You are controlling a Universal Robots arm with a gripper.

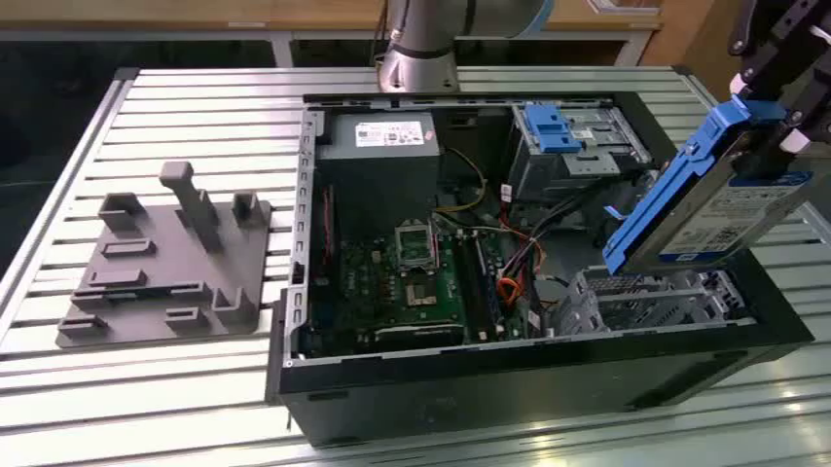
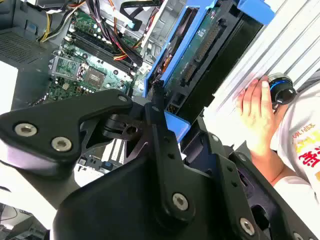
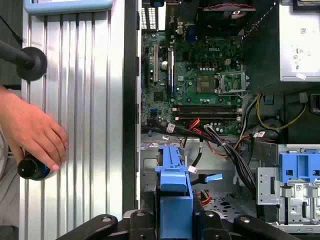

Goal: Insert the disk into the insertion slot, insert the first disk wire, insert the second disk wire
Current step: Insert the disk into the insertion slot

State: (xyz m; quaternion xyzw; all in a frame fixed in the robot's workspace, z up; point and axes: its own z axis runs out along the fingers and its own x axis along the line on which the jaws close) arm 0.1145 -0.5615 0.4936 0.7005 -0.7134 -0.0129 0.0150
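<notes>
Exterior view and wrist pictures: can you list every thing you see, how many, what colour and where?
disk: one, silver-grey in a blue carrier, tilted above the insertion slot
insertion slot: one, silver perforated cage, case corner at the exterior view's right
computer case: one, black, open, on the table
motherboard: one, green, case floor
power supply: one, grey, far case corner
taller drive cage: one, silver with blue latch, far side of the case
cables: several, red, orange, yellow, black, across the case
fixture: one, grey, on the table at the exterior view's left
table: one, silver slats, under everything
hand: one, resting on the table beside the case
robot arm: one, silver-grey, behind the case
claw: one, black, shut on the disk
</notes>
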